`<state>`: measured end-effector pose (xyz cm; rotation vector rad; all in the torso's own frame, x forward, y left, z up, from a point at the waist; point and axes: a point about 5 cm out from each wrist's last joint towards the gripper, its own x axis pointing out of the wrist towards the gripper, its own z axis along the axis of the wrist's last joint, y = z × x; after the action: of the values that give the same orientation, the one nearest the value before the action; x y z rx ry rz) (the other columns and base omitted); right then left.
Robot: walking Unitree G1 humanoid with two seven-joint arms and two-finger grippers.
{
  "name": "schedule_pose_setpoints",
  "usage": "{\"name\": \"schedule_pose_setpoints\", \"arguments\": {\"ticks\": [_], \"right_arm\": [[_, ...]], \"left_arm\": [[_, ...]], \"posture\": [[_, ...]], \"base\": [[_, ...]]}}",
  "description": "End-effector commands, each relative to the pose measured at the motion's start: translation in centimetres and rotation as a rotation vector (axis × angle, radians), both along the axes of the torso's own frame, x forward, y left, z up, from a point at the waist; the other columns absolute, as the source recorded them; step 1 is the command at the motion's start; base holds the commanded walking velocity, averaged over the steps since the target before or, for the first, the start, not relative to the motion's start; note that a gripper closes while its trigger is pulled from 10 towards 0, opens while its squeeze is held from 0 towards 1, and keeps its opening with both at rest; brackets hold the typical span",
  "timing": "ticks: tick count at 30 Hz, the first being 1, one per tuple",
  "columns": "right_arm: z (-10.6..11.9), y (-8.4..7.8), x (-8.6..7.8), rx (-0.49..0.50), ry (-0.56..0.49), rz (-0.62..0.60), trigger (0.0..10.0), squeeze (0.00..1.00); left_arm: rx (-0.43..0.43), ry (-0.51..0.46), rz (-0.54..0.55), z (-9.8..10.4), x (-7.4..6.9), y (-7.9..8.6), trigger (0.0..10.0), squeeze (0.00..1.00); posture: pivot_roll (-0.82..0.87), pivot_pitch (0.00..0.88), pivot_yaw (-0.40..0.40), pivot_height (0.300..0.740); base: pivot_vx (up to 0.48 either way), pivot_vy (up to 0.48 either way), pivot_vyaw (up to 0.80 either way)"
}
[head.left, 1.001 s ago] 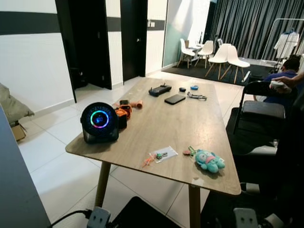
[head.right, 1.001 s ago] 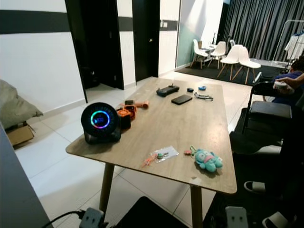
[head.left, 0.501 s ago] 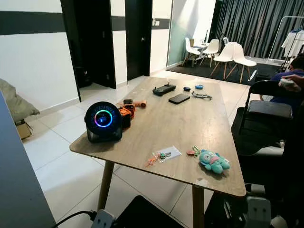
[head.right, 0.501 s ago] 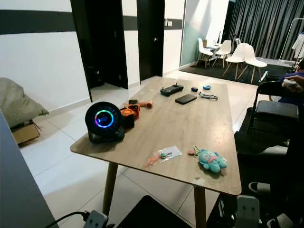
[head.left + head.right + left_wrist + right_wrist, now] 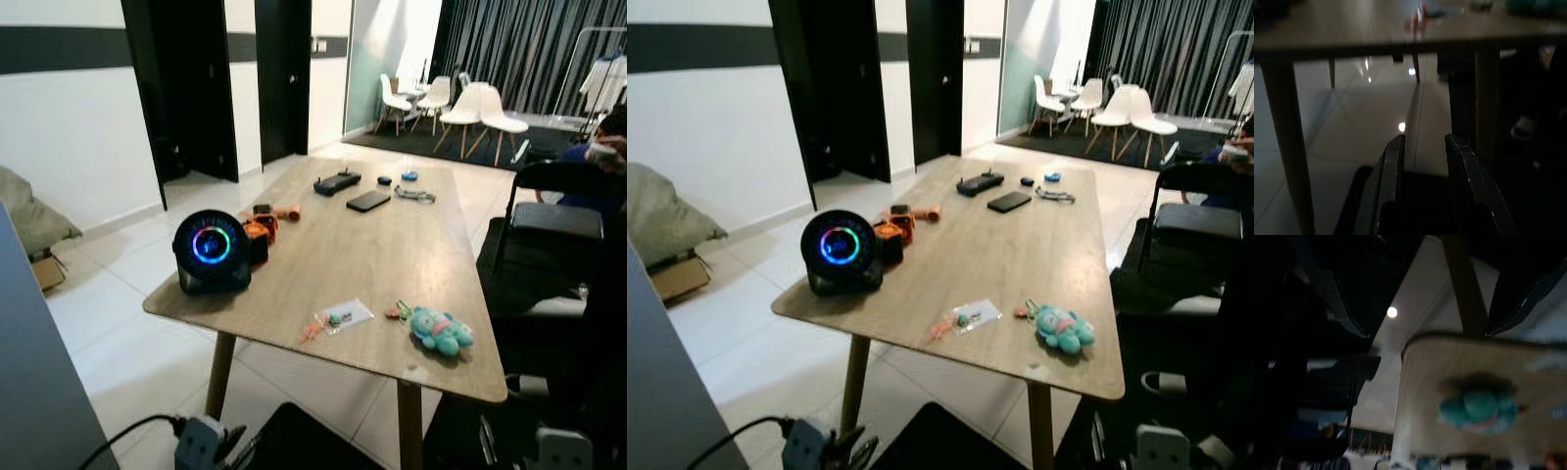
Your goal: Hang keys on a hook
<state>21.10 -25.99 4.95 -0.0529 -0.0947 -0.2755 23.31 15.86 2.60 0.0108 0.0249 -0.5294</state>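
A teal plush keychain (image 5: 440,330) with a small bunch of keys (image 5: 397,312) at its end lies on the wooden table (image 5: 392,255), near the front right corner. The same teal plush keychain (image 5: 1478,410) appears blurred in the right wrist view, beyond the table's edge. My right gripper (image 5: 1422,330) is open, with its fingers spread wide, low beside that corner. My left gripper (image 5: 1424,139) is open with a narrow gap and holds nothing. It hangs below table height, pointing under the table's front edge (image 5: 1400,44). The left arm's end (image 5: 203,442) sits at the bottom left.
On the table stand a round black device with a glowing ring (image 5: 212,251), orange items (image 5: 259,231), a small clear bag (image 5: 340,317), a phone (image 5: 367,201) and a controller (image 5: 336,182). A black chair (image 5: 551,217) and a seated person (image 5: 605,149) are to the right.
The whole view has shifted slightly. The right arm's end sits lower in the picture than half a second ago. Things on the table have not moved.
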Motion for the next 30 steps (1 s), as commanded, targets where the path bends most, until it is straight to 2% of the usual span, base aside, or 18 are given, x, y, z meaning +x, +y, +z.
{"name": "schedule_pose_setpoints", "arguments": {"ticks": [1,8,15,21,22,25,30], "right_arm": [[0.9,-0.6,0.3,0.010,-0.026,-0.030,10.0,0.00],[2.5,-1.1,1.6,0.014,-0.055,-0.046,10.0,0.00],[2.7,-2.1,3.3,0.023,0.018,-0.110,10.0,0.00],[3.5,-3.3,6.3,0.071,0.083,-0.190,10.0,0.00],[3.5,-3.3,6.3,0.071,0.083,-0.190,10.0,0.00],[3.7,-3.8,7.8,0.107,0.128,-0.229,10.0,0.00],[4.1,-3.7,9.7,0.125,0.167,-0.217,10.0,0.00]], "left_arm": [[-0.037,-0.003,0.018,0.5,0.2,0.0,10.0,0.00],[-0.079,-0.034,0.008,1.7,1.1,-0.7,10.0,0.00],[-0.088,-0.033,-0.016,2.6,1.8,-1.6,10.0,0.00],[-0.079,-0.035,0.016,3.5,3.3,-2.5,10.0,0.00],[-0.079,-0.035,0.016,3.5,3.3,-2.5,10.0,0.00],[-0.060,-0.037,0.071,4.1,4.3,-2.6,10.0,0.00],[-0.079,-0.055,0.092,5.1,5.3,-3.1,10.0,0.00]], "posture": [[-0.01,0.018,-0.003,0.740],[-0.01,0.017,-0.005,0.740],[-0.01,0.017,-0.007,0.740],[-0.01,0.017,-0.011,0.740],[-0.01,0.017,-0.011,0.740],[-0.01,0.017,-0.007,0.740],[-0.01,0.015,-0.005,0.740]], "base": [[0.000,0.000,0.00],[0.000,0.000,0.00],[0.000,0.000,0.00],[0.000,0.000,0.00],[0.000,0.000,0.00],[0.000,0.000,0.00],[0.000,0.000,0.00]]}}
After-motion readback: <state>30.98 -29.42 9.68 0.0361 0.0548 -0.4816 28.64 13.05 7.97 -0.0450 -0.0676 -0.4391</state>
